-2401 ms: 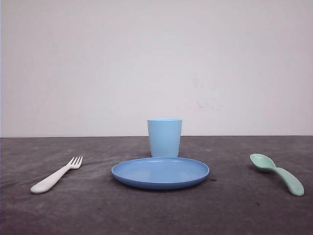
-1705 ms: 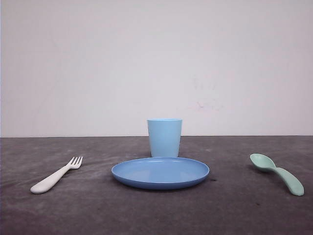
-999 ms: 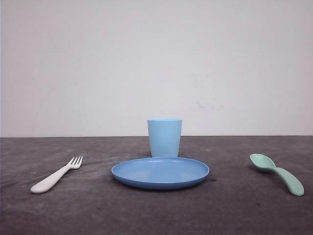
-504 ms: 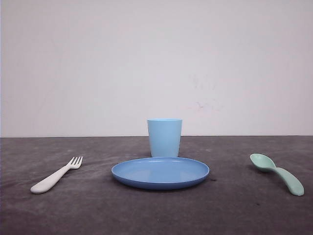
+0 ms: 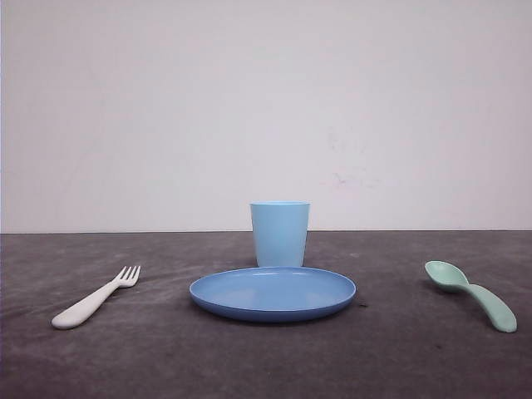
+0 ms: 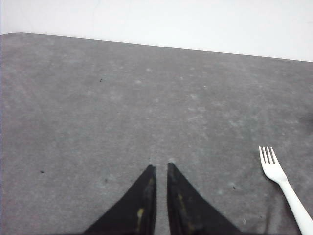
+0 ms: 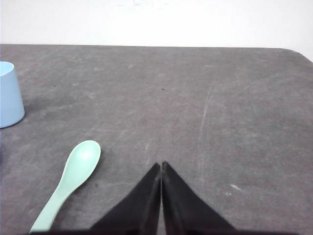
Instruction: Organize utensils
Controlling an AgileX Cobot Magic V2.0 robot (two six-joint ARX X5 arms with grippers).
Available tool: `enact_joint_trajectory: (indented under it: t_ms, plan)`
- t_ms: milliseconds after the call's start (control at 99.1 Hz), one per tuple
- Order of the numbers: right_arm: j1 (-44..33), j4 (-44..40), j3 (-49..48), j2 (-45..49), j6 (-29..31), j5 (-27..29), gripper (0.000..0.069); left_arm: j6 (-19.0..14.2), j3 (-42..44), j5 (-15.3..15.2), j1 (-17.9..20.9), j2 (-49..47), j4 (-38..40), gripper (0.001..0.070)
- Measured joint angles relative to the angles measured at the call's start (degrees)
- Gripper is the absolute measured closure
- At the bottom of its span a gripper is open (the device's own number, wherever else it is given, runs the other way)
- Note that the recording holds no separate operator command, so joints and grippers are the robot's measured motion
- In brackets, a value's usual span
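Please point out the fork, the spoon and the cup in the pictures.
fork [image 5: 93, 300]: front view, on the middle of its handle.
spoon [image 5: 446, 273]: front view, on its bowl.
cup [image 5: 280, 235]: front view, on its side wall.

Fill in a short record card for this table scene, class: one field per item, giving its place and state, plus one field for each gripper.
fork: white, flat on the table, left of the plate
spoon: mint green, on the table, right of the plate
plate: blue, centre, nothing on it
cup: light blue, upright behind the plate
left gripper: nearly shut, holding nothing, beside the fork
right gripper: shut, holding nothing, beside the spoon
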Motion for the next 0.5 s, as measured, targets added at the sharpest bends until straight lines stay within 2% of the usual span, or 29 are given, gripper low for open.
enact_joint_trajectory:
  t_ms: [504]
  plan:
    - [0.0,-0.02,-0.02,0.0,0.98,-0.11,0.0687,-0.22,0.0,0.0,0.0,0.0,0.0,0.0696]
